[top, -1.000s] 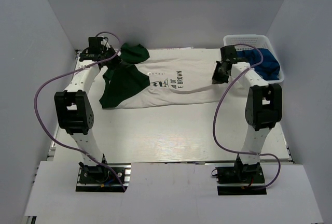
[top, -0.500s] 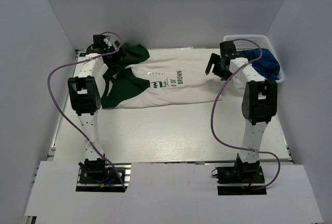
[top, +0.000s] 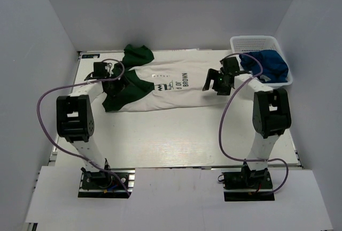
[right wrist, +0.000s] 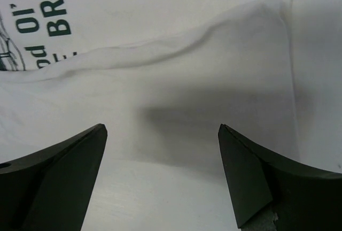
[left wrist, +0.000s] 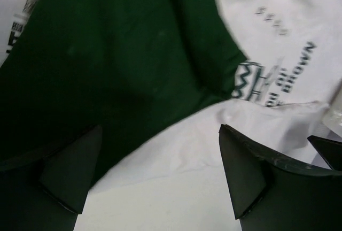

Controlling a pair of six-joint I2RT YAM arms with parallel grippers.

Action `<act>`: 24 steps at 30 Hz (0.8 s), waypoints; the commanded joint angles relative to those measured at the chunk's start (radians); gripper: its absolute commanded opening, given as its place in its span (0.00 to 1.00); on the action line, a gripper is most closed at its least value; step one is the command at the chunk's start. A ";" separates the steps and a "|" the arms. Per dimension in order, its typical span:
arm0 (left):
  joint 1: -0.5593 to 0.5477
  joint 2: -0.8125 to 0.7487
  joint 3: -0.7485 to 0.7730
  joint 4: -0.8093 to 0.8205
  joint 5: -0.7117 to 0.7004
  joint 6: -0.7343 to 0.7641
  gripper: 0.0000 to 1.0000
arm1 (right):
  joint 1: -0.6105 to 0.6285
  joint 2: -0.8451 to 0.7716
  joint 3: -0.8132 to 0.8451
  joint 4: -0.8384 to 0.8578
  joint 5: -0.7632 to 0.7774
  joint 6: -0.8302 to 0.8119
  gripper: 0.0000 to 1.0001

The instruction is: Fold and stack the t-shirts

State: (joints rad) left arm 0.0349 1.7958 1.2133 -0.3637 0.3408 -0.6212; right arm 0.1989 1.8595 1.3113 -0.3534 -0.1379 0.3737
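A white t-shirt [top: 171,89] with dark green sleeves and a "BROWN" chest print lies spread across the far half of the table. My left gripper [top: 118,84] hangs open over its green sleeve [left wrist: 107,54], with only cloth and table showing between the fingertips [left wrist: 69,175]. Near the shirt's right end my right gripper [top: 211,85] is open too, just above the white hem [right wrist: 187,81], holding nothing. A royal blue t-shirt [top: 270,65] sits bunched in the white basket.
The white mesh basket [top: 255,41] stands at the far right corner of the white table [top: 176,135]. Grey walls close in the left, right and back. A purple cable loops out from each arm.
Both grippers were shut on the shirt and have since opened and let it go. Both have drawn back toward the near side, over the shirt.
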 commanded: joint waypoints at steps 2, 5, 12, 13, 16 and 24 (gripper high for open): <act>0.003 0.045 -0.030 0.025 0.004 -0.003 1.00 | 0.005 0.061 0.003 0.100 -0.023 -0.012 0.90; 0.003 0.045 -0.083 -0.016 -0.029 -0.003 1.00 | 0.004 0.078 -0.033 0.078 -0.002 -0.007 0.90; 0.003 -0.102 -0.340 -0.103 -0.128 -0.014 1.00 | 0.011 -0.121 -0.324 0.018 0.035 0.014 0.90; 0.003 -0.133 -0.378 -0.103 -0.117 -0.024 1.00 | 0.013 -0.146 -0.357 0.014 0.031 0.021 0.90; 0.003 -0.249 -0.510 -0.193 -0.085 -0.043 1.00 | 0.031 -0.279 -0.484 -0.028 -0.002 0.018 0.90; -0.020 -0.716 -0.399 -0.446 -0.089 -0.012 1.00 | 0.088 -0.562 -0.532 -0.220 -0.023 -0.078 0.90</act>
State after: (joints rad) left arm 0.0219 1.1709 0.7364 -0.7288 0.2264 -0.6544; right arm 0.2779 1.3579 0.7433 -0.4801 -0.1673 0.3458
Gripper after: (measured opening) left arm 0.995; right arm 0.904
